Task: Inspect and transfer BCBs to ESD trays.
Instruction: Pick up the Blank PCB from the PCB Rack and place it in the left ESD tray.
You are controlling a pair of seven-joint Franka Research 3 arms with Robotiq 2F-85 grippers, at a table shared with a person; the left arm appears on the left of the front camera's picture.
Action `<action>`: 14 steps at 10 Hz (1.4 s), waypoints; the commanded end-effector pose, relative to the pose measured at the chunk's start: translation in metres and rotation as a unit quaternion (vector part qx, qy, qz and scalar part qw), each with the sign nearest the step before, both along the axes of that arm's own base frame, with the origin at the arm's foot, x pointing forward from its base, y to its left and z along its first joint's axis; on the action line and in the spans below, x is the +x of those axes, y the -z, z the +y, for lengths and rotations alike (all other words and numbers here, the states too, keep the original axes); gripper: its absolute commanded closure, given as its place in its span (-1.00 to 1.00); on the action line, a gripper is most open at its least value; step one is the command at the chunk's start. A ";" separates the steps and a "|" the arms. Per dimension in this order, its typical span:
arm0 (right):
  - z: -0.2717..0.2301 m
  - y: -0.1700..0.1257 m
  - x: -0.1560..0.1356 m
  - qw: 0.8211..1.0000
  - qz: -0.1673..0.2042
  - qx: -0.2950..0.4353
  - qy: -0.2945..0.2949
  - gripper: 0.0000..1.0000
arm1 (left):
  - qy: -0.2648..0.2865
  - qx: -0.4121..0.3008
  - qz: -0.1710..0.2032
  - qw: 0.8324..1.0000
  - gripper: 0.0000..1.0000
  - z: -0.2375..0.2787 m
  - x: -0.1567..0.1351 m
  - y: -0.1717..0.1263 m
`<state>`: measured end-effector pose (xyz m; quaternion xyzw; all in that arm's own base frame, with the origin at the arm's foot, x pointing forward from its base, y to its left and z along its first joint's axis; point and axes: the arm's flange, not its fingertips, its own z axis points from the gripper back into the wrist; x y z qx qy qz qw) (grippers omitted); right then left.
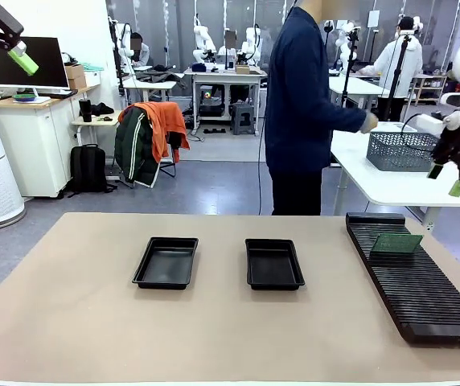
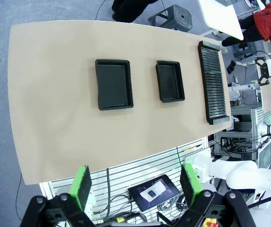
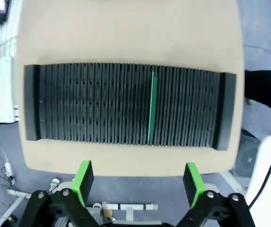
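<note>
Two empty black ESD trays lie side by side mid-table, the left tray (image 1: 166, 263) (image 2: 113, 83) and the right tray (image 1: 273, 264) (image 2: 170, 81). One pale-green BCB (image 1: 396, 244) (image 3: 151, 106) stands on edge in a slot near the far end of the long black ribbed rack (image 1: 415, 277) (image 2: 213, 82) (image 3: 88, 101). My left gripper (image 1: 3, 71) (image 2: 136, 184) hangs open high above the table's left side, far from the trays. High over the rack, my right gripper (image 1: 447, 180) (image 3: 138, 182) is open, its fingers straddling nothing.
A person in dark blue (image 1: 302, 104) stands at the far side with a hand (image 1: 368, 122) by a grey mesh basket (image 1: 401, 150) on a white table behind. The tan table (image 1: 77, 322) has bare room around the trays.
</note>
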<state>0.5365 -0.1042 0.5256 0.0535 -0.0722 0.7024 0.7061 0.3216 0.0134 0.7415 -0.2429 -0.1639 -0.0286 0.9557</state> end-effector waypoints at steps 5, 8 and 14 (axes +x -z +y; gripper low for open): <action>0.033 0.065 0.007 1.000 -0.016 -0.017 0.008 -1.00 | -0.002 -0.006 -0.003 1.000 -1.00 0.001 0.001 0.001; 0.043 0.094 0.010 0.998 -0.028 -0.052 0.027 -1.00 | -0.002 -0.006 -0.003 1.000 -1.00 0.001 0.001 0.001; 0.050 0.140 0.004 0.997 -0.044 -0.051 0.035 -1.00 | -0.002 -0.006 -0.003 1.000 -1.00 0.001 0.001 0.001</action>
